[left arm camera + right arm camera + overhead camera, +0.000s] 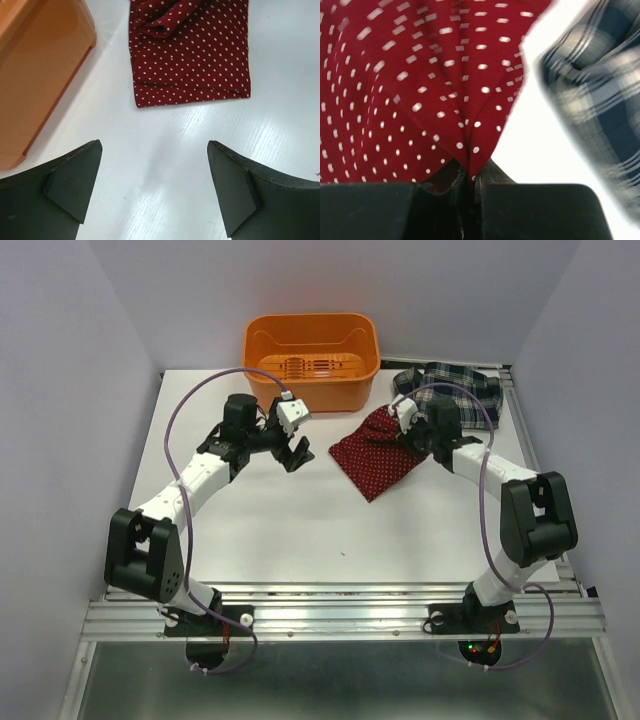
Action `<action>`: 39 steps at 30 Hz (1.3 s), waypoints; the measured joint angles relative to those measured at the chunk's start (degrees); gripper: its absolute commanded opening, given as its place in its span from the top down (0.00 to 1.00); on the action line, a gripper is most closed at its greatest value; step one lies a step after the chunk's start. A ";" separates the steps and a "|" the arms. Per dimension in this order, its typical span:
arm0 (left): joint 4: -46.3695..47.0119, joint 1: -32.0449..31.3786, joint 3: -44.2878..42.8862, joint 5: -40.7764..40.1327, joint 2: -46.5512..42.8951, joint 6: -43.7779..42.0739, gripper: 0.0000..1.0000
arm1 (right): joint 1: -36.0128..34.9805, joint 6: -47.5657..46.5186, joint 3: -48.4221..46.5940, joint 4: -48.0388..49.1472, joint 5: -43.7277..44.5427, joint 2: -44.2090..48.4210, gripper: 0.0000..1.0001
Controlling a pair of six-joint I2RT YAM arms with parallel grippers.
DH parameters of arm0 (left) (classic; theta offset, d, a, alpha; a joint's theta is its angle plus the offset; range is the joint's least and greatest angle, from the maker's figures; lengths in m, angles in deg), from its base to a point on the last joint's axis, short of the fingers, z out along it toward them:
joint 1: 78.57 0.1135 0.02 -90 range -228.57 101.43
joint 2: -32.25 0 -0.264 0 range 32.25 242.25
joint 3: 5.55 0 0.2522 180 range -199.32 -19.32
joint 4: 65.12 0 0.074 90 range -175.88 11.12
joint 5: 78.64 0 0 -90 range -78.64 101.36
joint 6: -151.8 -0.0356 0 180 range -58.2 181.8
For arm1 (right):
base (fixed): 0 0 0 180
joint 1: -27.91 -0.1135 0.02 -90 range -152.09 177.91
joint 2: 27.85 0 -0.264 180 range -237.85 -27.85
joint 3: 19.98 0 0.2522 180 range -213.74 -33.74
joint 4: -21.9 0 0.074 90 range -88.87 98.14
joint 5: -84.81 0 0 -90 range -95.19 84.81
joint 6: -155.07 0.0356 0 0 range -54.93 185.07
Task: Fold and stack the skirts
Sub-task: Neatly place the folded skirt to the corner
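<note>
Top external: red skirt (370,465) and plaid skirt (475,390) outside orange bin (345,388).

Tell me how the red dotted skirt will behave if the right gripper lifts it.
Probably floppy: the red dotted skirt gathers into folds where the right gripper pinches it, so it would likely hang and drape. It looks thin and light, so one pinch should probably carry it. On the smooth white table it may slide rather than stay put.

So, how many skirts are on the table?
2. The red dotted skirt lies right of centre, pinched by the right gripper; the plaid skirt lies at the far right corner.
</note>
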 measured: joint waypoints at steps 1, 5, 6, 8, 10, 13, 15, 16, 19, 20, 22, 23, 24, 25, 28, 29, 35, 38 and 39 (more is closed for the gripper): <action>-0.11 0.00 0.68 -0.04 -0.20 0.11 0.01 | 0.00 -1.51 -2.64 -0.81 -0.04 -1.16 0.99; -0.35 0.00 2.03 -0.07 -1.16 0.70 0.01 | 0.50 -3.69 -11.56 -1.70 0.00 -6.64 0.99; -0.35 0.00 2.29 -0.07 -1.57 0.90 0.01 | 0.90 -3.67 -13.62 -1.97 0.02 -7.89 0.99; -0.28 0.00 2.73 -0.04 -2.51 1.25 0.01 | 2.34 -3.39 -18.14 -3.02 0.07 -11.10 0.99; -0.28 0.00 3.26 -0.07 -3.39 1.49 0.01 | 4.00 -2.84 -22.91 -4.13 0.22 -14.27 0.99; -0.31 0.00 3.91 -0.07 -4.42 1.55 0.01 | 7.06 -2.12 -27.98 -4.85 0.87 -18.38 0.99; -0.31 0.00 4.31 -0.07 -4.61 1.60 0.01 | 8.63 -1.84 -29.97 -5.55 1.27 -20.04 0.99; -0.31 0.00 4.44 -0.09 -4.63 1.66 0.01 | 9.22 -1.70 -30.56 -5.77 1.40 -20.52 0.99; -0.33 0.00 5.01 -0.07 -4.63 1.77 0.01 | 10.99 -1.22 -32.30 -6.91 1.51 -21.57 0.99; -0.35 0.00 5.14 -0.09 -4.63 1.81 0.01 | 11.19 -0.90 -32.94 -7.17 1.46 -21.75 0.99; -0.35 0.00 5.25 -0.09 -4.63 1.90 0.01 | 11.32 0.11 -34.64 -7.76 1.05 -22.23 0.99; -0.35 0.00 5.25 -0.11 -4.63 1.92 0.01 | 11.52 0.81 -35.85 -8.02 0.63 -22.56 0.99; -0.35 0.00 5.25 -0.13 -4.63 1.95 0.01 | 11.63 1.77 -37.20 -8.15 0.00 -23.02 0.99; -0.35 0.00 5.27 -0.13 -4.63 1.97 0.01 | 11.65 2.58 -38.07 -8.20 -0.35 -23.30 0.99; -0.35 -0.02 5.27 -0.13 -4.63 2.08 0.01 | 12.02 5.99 -42.91 -8.74 -1.88 -25.29 0.99; -0.35 -0.02 5.27 -0.15 -4.63 2.14 0.01 | 12.26 6.93 -44.19 -9.20 -2.14 -25.90 0.99; -0.33 -0.02 5.27 -0.20 -4.63 2.45 0.01 | 14.19 12.92 -52.09 -9.86 -2.71 -31.28 0.99; -0.33 -0.02 5.27 -0.22 -4.63 2.56 0.01 | 15.80 16.70 -56.08 -10.12 -2.84 -35.04 0.99; -0.35 0.00 5.29 -0.24 -4.63 2.56 0.01 | 16.22 17.92 -56.72 -10.19 -2.86 -35.76 0.99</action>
